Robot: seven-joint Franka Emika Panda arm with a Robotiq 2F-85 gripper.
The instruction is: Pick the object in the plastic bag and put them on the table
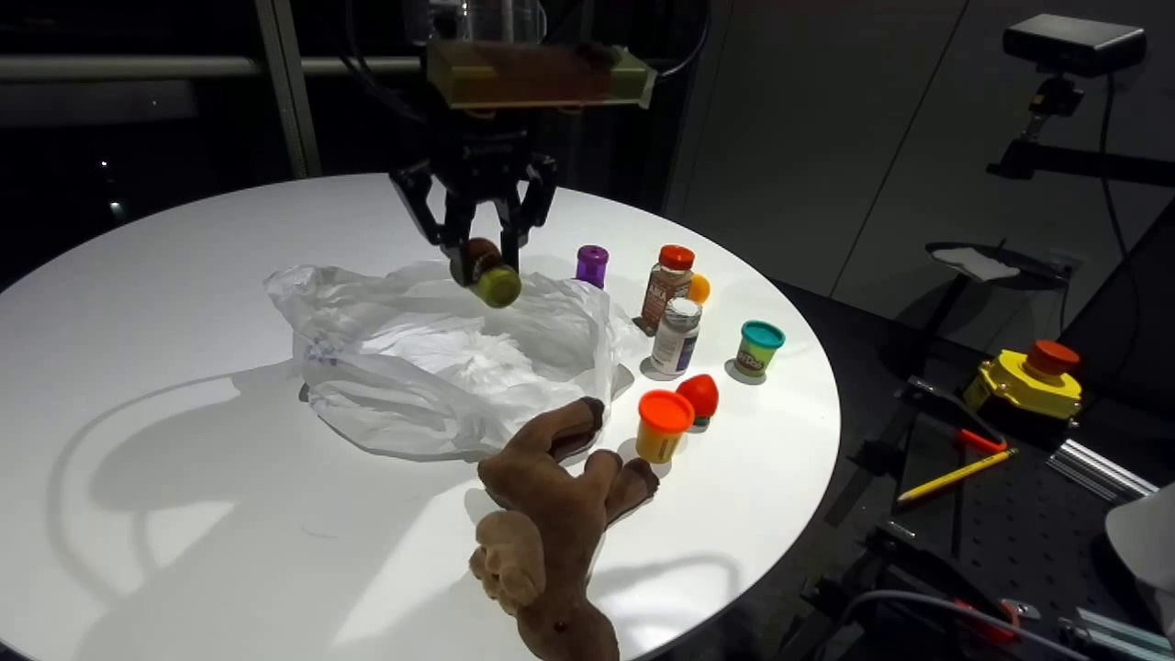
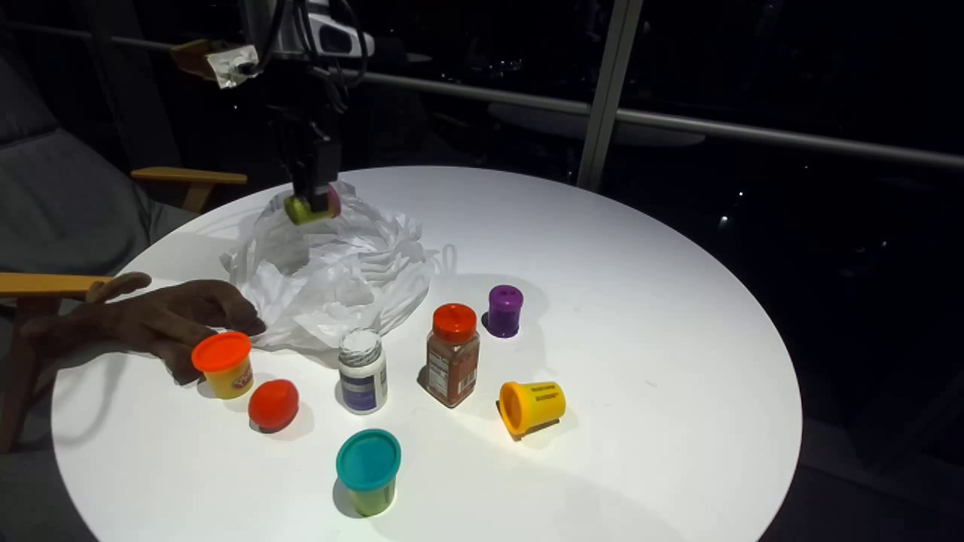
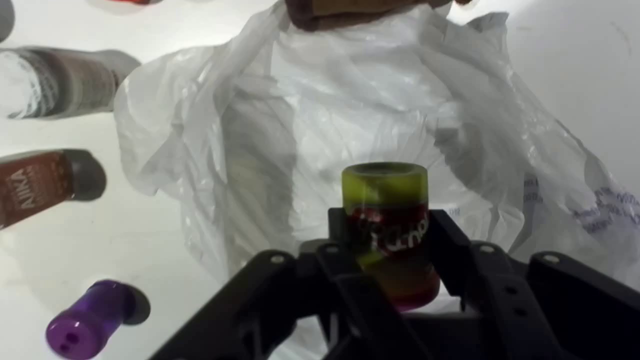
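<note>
Pincer (image 1: 485,260): gripped a yellow-green jar (image 3: 386,187) between its fingers (image 3: 450,250), above the plastic bag (image 1: 431,413).
Grip: one end of the yellow-green jar jutted past the fingers; its red label showed between them.
Bag: lay crumpled on the table (image 2: 640,339) beneath the pincer, mouth spread open upward.
Tabletop: stretched round and white below the pincer.
Brown plush toy (image 1: 562,509): lay lower than the pincer and nearer the camera in an exterior view; part of it overlapped the plastic bag's edge in the wrist view.
Orange-lidded cup (image 1: 661,433): stood upright, below and right of the pincer in an exterior view.
Red toy (image 1: 699,395): rested just beside the orange-lidded cup.
White bottle (image 1: 677,340) and red-capped jar (image 1: 667,296): stood upright near each other, right of the pincer in both exterior views.
Purple shaker (image 1: 592,266): stood upright, likewise right of the pincer.
Teal-lidded cup (image 1: 757,351): stood upright, farther from the pincer than the white bottle.
Yellow cup (image 2: 541,405): lay on its side, below and right of the pincer in an exterior view.
</note>
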